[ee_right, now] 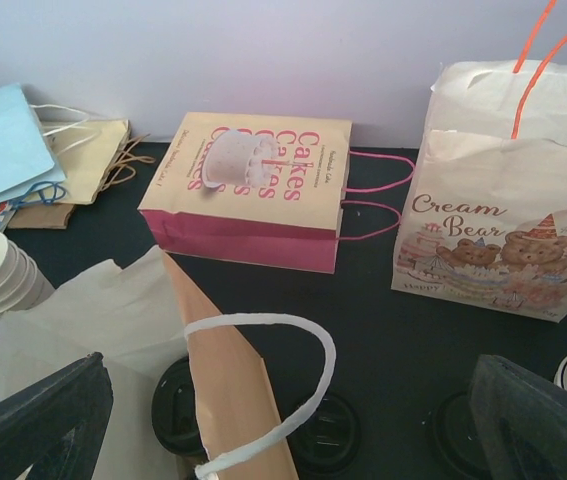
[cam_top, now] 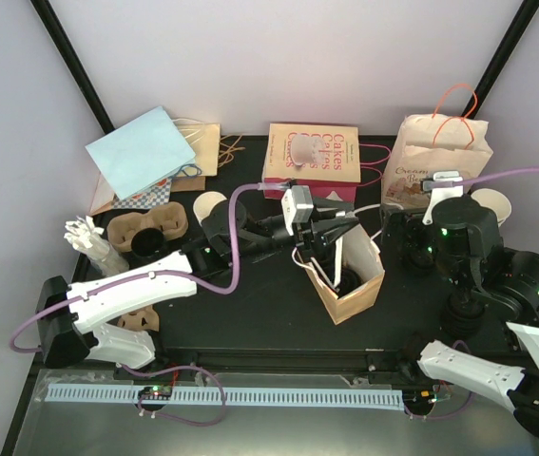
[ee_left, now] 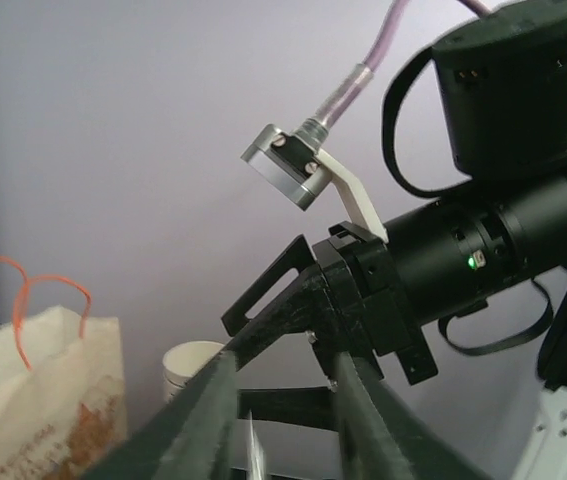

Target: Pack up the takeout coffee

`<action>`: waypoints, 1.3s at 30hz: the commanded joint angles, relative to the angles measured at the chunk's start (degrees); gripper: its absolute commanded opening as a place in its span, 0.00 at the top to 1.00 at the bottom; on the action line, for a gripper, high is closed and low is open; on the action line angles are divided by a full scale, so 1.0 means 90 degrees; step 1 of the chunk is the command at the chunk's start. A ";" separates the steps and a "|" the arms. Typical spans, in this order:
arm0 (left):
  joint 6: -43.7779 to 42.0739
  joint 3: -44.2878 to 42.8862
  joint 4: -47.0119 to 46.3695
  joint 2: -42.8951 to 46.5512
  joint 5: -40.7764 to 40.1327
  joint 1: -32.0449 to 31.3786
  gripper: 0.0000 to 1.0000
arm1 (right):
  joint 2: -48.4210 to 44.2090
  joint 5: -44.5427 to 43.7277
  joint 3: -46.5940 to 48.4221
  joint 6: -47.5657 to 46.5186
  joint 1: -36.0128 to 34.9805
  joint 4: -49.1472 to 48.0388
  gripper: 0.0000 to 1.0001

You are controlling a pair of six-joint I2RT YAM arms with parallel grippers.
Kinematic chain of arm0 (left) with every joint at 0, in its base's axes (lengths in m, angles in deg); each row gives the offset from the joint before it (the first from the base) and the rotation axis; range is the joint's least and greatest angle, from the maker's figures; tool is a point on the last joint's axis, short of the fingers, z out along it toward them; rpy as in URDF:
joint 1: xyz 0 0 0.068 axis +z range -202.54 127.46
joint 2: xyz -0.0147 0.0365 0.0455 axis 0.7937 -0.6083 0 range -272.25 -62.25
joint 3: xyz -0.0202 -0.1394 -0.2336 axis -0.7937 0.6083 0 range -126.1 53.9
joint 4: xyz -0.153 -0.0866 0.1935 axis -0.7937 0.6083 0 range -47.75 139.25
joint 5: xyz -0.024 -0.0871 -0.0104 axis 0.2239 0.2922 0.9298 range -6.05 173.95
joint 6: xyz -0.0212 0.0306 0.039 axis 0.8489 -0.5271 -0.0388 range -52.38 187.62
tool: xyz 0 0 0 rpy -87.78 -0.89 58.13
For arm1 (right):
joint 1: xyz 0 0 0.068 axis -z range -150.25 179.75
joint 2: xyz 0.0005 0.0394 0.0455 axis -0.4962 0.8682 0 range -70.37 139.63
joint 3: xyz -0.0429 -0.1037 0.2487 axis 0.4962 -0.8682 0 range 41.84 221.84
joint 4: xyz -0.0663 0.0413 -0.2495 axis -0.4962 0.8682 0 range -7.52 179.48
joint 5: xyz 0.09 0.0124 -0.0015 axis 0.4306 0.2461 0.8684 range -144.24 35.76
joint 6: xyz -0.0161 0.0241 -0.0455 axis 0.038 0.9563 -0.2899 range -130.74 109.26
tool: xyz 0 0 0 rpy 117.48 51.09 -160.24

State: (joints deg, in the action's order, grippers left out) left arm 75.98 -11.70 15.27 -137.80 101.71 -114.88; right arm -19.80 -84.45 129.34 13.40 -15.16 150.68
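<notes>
We see left end effector (cam_top: 334,258) barely released over brown paper bag (cam_top: 364,290), right end effector (ee_right: 293,410) released beside it.

Five paper bags show plainly — blue bag (cam_top: 141,147), tan bag (cam_top: 204,142), Cakes bag (cam_top: 312,157), Cream Bear bag (cam_top: 440,157), open kraft bag (cam_top: 359,285). Two pulp carriers: far carrier (cam_top: 145,231), near carrier (cam_top: 136,318). Two cup stacks (left stack (cam_top: 209,204), right stack (cam_top: 494,202)). Three black lids (ee_right: 328,435) in the right wrist view. One white utensil bundle (cam_top: 88,237). Two grippers — left gripper (ee_left: 283,380), right gripper (ee_right: 288,425).
</notes>
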 commanded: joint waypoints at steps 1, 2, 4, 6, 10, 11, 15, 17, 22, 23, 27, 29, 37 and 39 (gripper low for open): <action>0.0006 -0.0051 -0.0003 -0.0078 -0.0069 -0.0043 0.57 | 0.0033 0.0044 -0.0042 0.0013 0.0029 0.0053 0.00; 0.0023 -0.0067 0.0029 -0.0065 -0.0079 -0.0044 0.49 | 0.0051 0.0051 -0.0049 0.0018 0.0030 0.0074 0.00; 0.0076 -0.0139 0.0220 -0.0020 -0.0234 -0.0045 0.31 | 0.0126 0.0071 -0.0081 0.0045 0.0032 0.0122 0.00; 0.0134 -0.0345 0.0649 0.0028 -0.0450 -0.0044 0.19 | 0.0252 0.0097 -0.0085 0.0128 0.0033 0.0247 0.00; 0.0271 -0.0897 0.1874 0.0132 -0.0918 -0.0045 0.09 | 0.0576 0.0190 -0.0066 0.0468 0.0030 0.0608 0.00; 0.0376 -0.1035 0.2189 0.0178 -0.1131 -0.0040 0.08 | 0.0658 0.0178 -0.0039 0.0597 0.0030 0.0732 0.01; 0.1130 -0.1472 0.3603 0.0545 -0.1783 -0.0045 0.02 | 0.0797 0.0122 0.0132 0.0913 0.0118 0.0896 0.02; 0.1602 -0.1640 0.4332 0.0719 -0.1970 -0.0045 0.01 | 0.0791 0.0211 0.0224 0.0914 0.0246 0.0896 0.02; 0.2566 -0.1825 0.6007 0.1163 -0.2179 -0.0045 0.01 | 0.0925 0.1013 0.0426 0.0835 0.0794 0.0980 0.03; 0.2723 -0.1808 0.6240 0.1245 -0.2144 -0.0045 0.01 | 0.0933 0.1175 0.0416 0.0826 0.0892 0.0985 0.05; 0.3273 -0.1716 0.6955 0.1433 -0.1963 -0.0050 0.02 | 0.0837 0.1697 0.0238 0.0826 0.1269 0.0882 0.14; 0.3470 -0.1649 0.7200 0.1429 -0.1868 -0.0060 0.08 | 0.0774 0.1980 0.0124 0.0818 0.1432 0.0788 0.18; 0.3769 -0.1355 0.7263 0.1406 -0.1596 -0.0104 0.30 | 0.0673 0.2374 -0.0143 0.0981 0.1586 0.0573 0.37; 0.3792 -0.1374 0.7256 0.1323 -0.1534 -0.0104 0.32 | 0.0641 0.2389 -0.0126 0.0989 0.1581 0.0508 0.44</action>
State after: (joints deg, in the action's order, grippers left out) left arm 108.00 -23.75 79.60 -125.03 85.69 -115.30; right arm -13.11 -64.98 128.45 21.55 -1.35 157.37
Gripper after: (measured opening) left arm 0.700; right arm 0.607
